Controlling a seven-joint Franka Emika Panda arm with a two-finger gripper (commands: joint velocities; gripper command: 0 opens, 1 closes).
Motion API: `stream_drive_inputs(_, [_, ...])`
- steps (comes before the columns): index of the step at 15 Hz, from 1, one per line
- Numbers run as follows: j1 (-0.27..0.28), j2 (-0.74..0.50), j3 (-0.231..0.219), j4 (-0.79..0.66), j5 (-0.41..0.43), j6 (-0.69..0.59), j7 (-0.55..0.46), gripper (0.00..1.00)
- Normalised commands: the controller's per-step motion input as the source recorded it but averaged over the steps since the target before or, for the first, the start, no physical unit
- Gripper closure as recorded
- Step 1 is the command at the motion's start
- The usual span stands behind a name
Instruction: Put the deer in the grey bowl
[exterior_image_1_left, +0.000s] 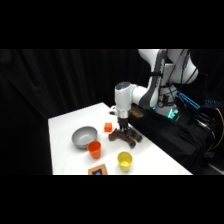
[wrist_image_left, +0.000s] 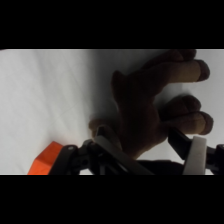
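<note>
Side view shows you the grey bowl apart from the deer; wrist view shows the gripper fingers straddling the deer, grip unclear.

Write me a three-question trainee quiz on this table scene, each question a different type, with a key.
1. True or false: the deer already lies in the grey bowl.
2. Multiple choice: which thing stands nearest the grey bowl? A) the yellow cup B) the orange cup C) the arm's base
3. Fill in: the gripper is down over the ____.

Key
1. False: the deer is on the table, to the right of the bowl in the side view.
2. B
3. deer; the wrist view shows the deer between the fingers.
</note>
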Motion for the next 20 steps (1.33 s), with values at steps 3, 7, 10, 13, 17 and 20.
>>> stream_drive_inputs(3, [0.130, 0.23, -0.093, 0.12, -0.015, 0.16, 0.11, 0.00])
stream_drive_inputs(7, [0.120, 0.16, -0.083, 0.11, 0.020, 0.11, 0.06, 0.35])
stream_drive_inputs(10, [0.105, 0.09, -0.078, 0.08, 0.032, 0.09, 0.05, 0.59])
stream_drive_inputs(13, [0.084, 0.04, -0.081, 0.06, 0.033, 0.05, 0.04, 0.83])
stream_drive_inputs(17, [0.099, -0.12, -0.110, 0.04, -0.006, -0.15, 0.05, 0.89])
stream_drive_inputs(20, [0.081, -0.44, -0.169, 0.03, -0.126, -0.47, 0.04, 0.90])
